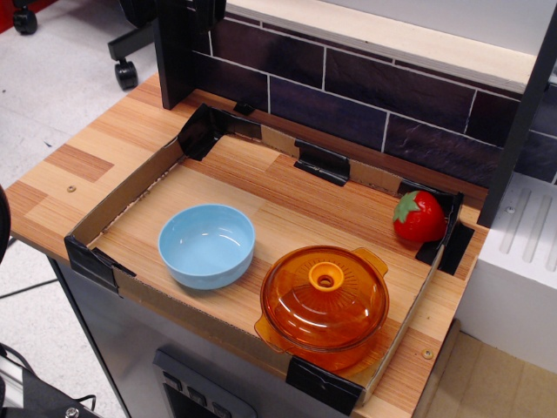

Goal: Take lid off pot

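You are looking at the orange lid point(325, 292) sitting on the orange pot point(324, 335) at lower right of frame, light blue bowl point(207, 245) resting just left, toy strawberry point(419, 217) lying at right, gripper fingertips showing at the top edge, left of centre, open.

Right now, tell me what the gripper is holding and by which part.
Nothing is held: the gripper is open. The lid sits on the pot, its knob untouched.

The transparent orange lid point(324, 294), shallow-domed with a small round hollow knob at its centre, sits level and closed on the round transparent orange pot point(320, 341), whose two small side handles protrude
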